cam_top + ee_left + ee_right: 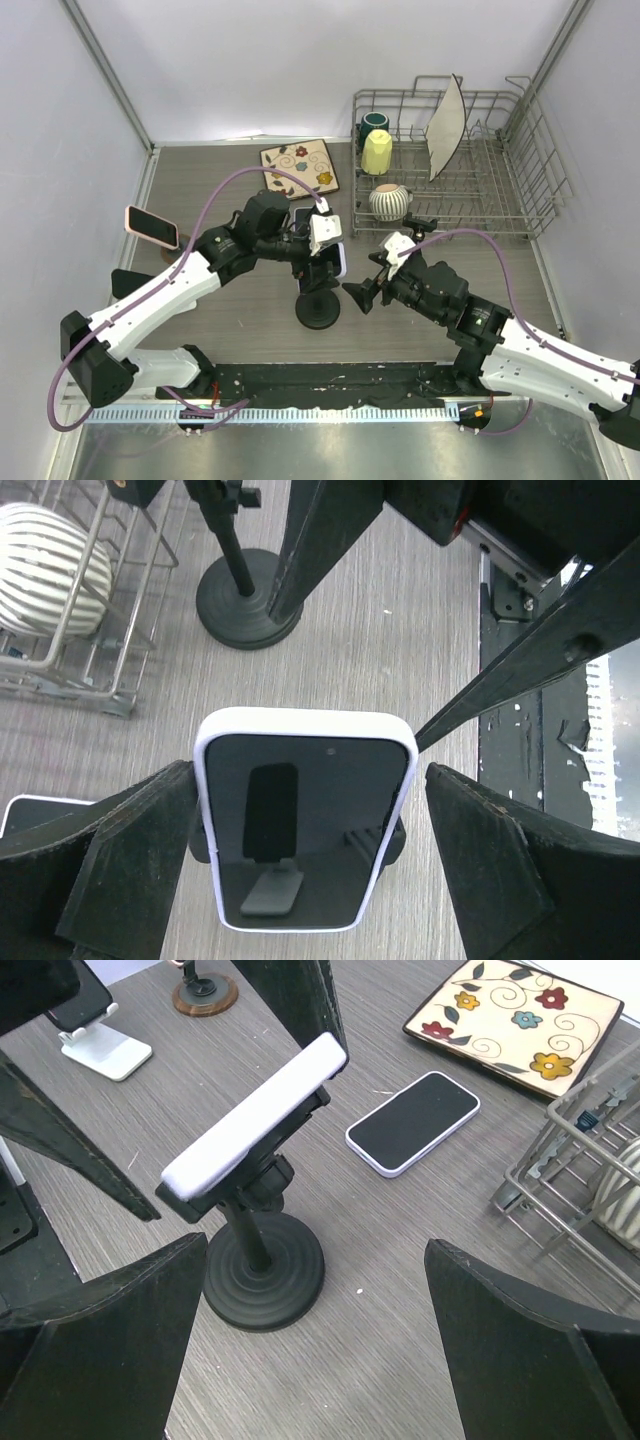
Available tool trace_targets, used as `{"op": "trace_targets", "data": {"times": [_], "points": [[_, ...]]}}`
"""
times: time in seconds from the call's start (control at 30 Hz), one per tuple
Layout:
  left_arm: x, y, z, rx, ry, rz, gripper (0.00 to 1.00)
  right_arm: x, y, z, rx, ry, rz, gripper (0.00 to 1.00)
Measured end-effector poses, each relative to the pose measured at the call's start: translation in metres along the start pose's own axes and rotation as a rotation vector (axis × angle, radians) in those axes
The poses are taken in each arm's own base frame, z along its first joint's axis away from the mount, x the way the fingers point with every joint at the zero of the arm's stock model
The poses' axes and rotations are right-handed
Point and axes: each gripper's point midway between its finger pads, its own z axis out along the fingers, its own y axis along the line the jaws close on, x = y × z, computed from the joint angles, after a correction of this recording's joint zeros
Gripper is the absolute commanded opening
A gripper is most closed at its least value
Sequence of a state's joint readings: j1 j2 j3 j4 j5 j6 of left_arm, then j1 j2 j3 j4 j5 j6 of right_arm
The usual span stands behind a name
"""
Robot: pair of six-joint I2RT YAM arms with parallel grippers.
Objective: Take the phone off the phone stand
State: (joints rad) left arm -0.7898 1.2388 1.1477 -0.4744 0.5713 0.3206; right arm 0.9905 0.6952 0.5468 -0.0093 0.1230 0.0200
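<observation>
The grey wood-grain table (200,190) carries everything. At its far right corner stands a wire dish rack (500,190), with a white plate (447,125) upright in it, a yellow cup (376,152) at its near-left end and a striped round vase (390,202) beside that.

The left end effector (308,780) reaches in from the left to the middle of the table. Its fingers (100,870) stand wide apart, one on each side of the phone's long edges. The left finger is right against the case. A thin gap shows on the other side, so it grips nothing. The right end effector (315,1250) hangs just right of the stand, fingers spread wide and empty, with the stand's base in front of them.

The black phone stand (262,1275), a round ribbed base with a short post, sits near the front middle of the table. The phone (305,830), with a dark screen and a white case, sits tilted in the clamp on top of that post.

Behind the stand a flowered square plate (300,165) lies flat. A second white-cased phone (413,1122) lies face up between the plate and the stand. Well to the left, a pink phone (150,226) leans on a stand with a round brown base.
</observation>
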Motion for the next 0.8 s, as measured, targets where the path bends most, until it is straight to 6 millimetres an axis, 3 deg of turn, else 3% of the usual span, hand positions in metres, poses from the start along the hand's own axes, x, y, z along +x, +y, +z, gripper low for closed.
{"op": "trace_targets", "data": {"times": [0.3, 0.47, 0.67, 0.8], "points": [[-0.008, -0.004, -0.001, 0.012, -0.029, -0.018, 1.00, 0.003, -0.001, 0.000, 0.006, 0.011, -0.007, 0.95], [-0.025, -0.003, -0.007, -0.063, -0.073, -0.035, 1.00, 0.002, -0.008, -0.003, 0.041, 0.014, -0.010, 0.95], [-0.052, -0.023, -0.005, -0.246, -0.086, 0.025, 1.00, -0.009, -0.032, -0.015, 0.179, -0.028, 0.015, 0.94], [-0.055, -0.030, 0.000, -0.414, -0.044, 0.073, 1.00, -0.012, -0.051, -0.027, 0.290, -0.048, 0.050, 0.94]]}}
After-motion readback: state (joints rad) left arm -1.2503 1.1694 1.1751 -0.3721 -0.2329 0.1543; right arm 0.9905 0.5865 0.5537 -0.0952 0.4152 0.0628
